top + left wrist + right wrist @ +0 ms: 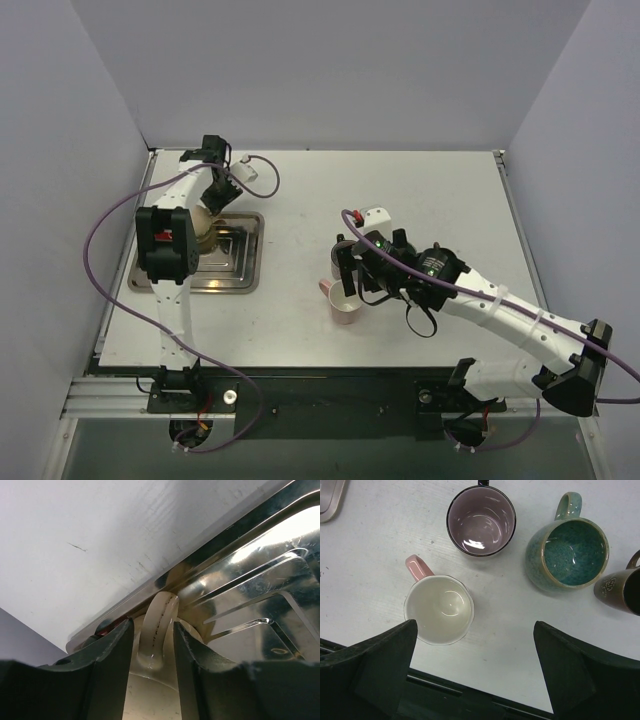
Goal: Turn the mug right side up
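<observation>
A cream mug (205, 226) lies in the steel tray (250, 262) at the left; I cannot tell its exact tilt. In the left wrist view its body (150, 690) fills the bottom and its handle (159, 625) runs up between my fingers. My left gripper (216, 192) (152, 625) straddles the handle, jaws close on either side with a thin gap on the left. My right gripper (346, 272) (475, 625) is wide open and empty, hovering over the table beside upright mugs.
Under the right gripper stand a white mug with a pink handle (439, 609) (344, 308), a purple-lined dark mug (481, 520), a teal mug (570, 552) and a brown mug (620, 590), all upright. The table's front edge (470, 692) is close by. The tray's ridged floor (260, 595) shines.
</observation>
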Robot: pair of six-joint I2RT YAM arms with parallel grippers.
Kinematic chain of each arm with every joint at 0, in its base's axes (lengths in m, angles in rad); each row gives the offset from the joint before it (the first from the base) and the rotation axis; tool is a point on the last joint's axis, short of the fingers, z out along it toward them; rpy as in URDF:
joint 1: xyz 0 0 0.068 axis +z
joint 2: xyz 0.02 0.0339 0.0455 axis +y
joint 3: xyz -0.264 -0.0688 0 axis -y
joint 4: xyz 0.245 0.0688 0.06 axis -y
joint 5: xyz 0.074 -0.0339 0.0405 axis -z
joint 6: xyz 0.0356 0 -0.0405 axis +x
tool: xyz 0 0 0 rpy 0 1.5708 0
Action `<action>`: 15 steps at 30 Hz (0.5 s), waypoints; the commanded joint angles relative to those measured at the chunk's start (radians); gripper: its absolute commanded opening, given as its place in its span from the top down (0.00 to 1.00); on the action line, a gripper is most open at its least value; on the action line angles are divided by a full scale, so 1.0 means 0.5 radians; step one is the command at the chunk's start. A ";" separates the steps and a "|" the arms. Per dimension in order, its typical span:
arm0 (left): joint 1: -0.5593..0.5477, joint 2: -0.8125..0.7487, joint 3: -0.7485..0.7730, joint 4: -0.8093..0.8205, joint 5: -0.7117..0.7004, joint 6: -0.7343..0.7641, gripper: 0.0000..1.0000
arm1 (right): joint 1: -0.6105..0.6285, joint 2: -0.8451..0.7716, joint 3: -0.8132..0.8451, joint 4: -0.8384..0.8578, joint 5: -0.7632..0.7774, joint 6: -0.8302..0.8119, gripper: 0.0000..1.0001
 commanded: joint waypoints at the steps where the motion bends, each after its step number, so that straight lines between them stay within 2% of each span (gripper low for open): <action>1: 0.000 0.029 0.023 -0.072 -0.034 -0.006 0.66 | -0.018 -0.066 -0.027 -0.045 0.067 -0.024 0.05; 2: 0.003 0.029 0.029 -0.081 -0.031 -0.012 0.75 | -0.015 -0.069 -0.027 -0.042 0.064 -0.024 0.05; 3: 0.000 0.008 0.029 -0.103 0.008 -0.040 0.96 | -0.015 -0.073 -0.021 -0.045 0.064 -0.024 0.05; 4: -0.004 -0.014 0.032 -0.112 0.042 -0.067 1.00 | -0.018 -0.085 -0.021 -0.048 0.058 -0.024 0.05; 8: -0.022 -0.295 0.026 -0.170 0.217 -0.184 1.00 | -0.012 -0.137 0.016 -0.045 0.039 -0.042 0.04; 12: -0.028 -0.684 0.063 -0.284 0.701 -0.374 1.00 | 0.009 -0.266 0.053 0.034 -0.022 -0.067 0.04; 15: -0.043 -0.924 0.109 -0.321 1.209 -0.604 1.00 | 0.040 -0.391 0.004 0.387 -0.196 -0.067 0.04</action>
